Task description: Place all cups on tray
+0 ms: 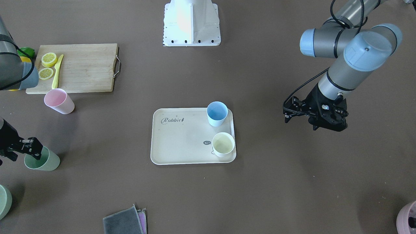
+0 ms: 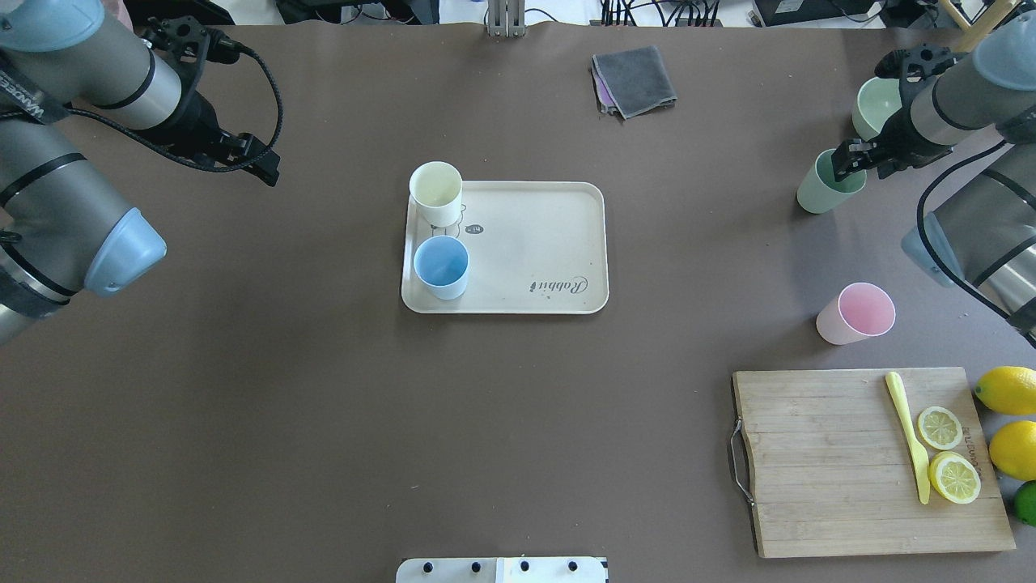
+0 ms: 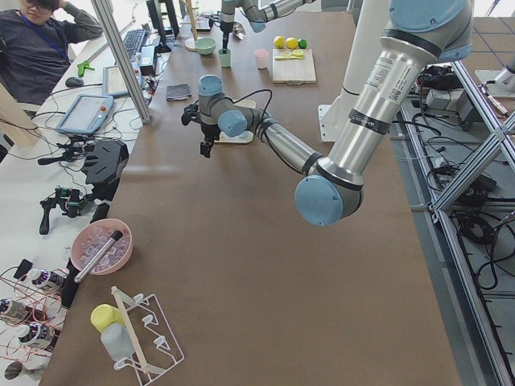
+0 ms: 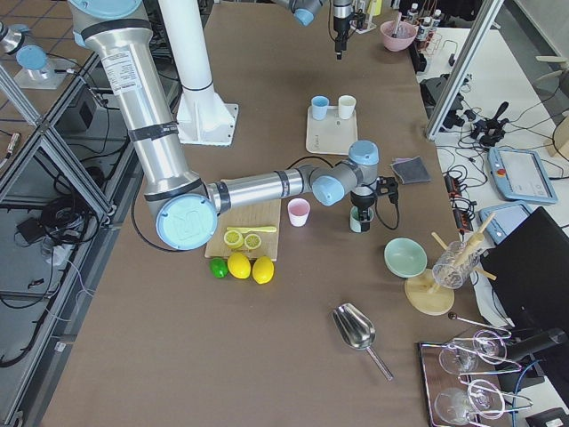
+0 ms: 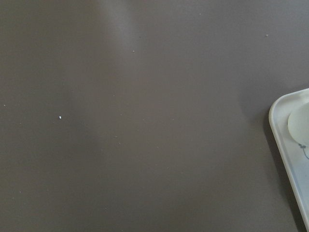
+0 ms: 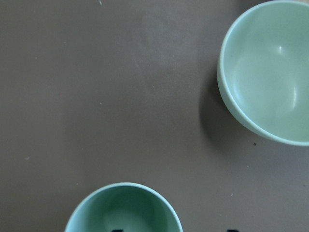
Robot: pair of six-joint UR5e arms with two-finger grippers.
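The cream tray [image 2: 526, 243] lies mid-table, also in the front view [image 1: 182, 143]. The light blue cup [image 2: 441, 267] and the cream-yellow cup [image 2: 435, 193] stand upright on its left end. The pink cup [image 2: 855, 314] stands on the table near the cutting board. The sage green cup [image 2: 824, 185] stands at the far right. My right gripper [image 2: 850, 158] is open at this cup's rim. In the right wrist view one fingertip is inside the cup [image 6: 123, 208] and one outside. My left gripper [image 2: 263, 166] is open and empty above bare table, left of the tray.
A pale green bowl [image 2: 874, 105] sits just behind the green cup. A wooden cutting board [image 2: 850, 461] holds lemon slices and a yellow knife, with whole lemons [image 2: 1008, 389] beside it. A folded grey cloth [image 2: 635, 81] lies at the far edge.
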